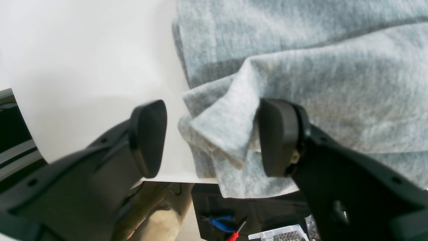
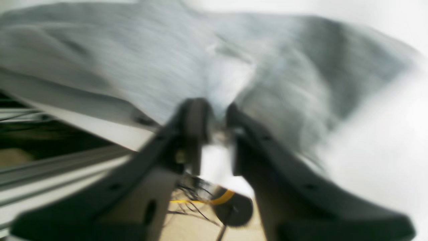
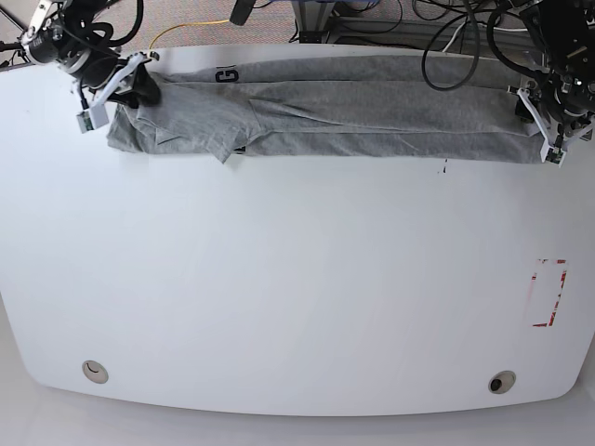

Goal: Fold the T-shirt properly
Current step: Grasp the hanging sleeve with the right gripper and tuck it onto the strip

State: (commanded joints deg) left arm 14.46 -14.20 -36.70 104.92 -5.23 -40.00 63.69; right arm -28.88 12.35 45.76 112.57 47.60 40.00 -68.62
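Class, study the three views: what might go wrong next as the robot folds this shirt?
The T-shirt is pinched by the right jaws, so lifting may drag its creases along. The left jaws stand open around a loose fold, which might slip out. Cloth overhanging the table could slide off.

A white table (image 3: 297,288) carries the grey T-shirt (image 3: 372,104).

Between the left gripper's (image 1: 214,139) spread fingers, a raised fold of the T-shirt (image 1: 351,90) stands in the way, beside one finger; bare tabletop (image 1: 83,67) gives room by the other. In the base view, the broad white surface on the T-shirt's lettered-strip-free side offers unobstructed passage, while dark cables (image 3: 474,46) loop over its opposite edge near the left arm.
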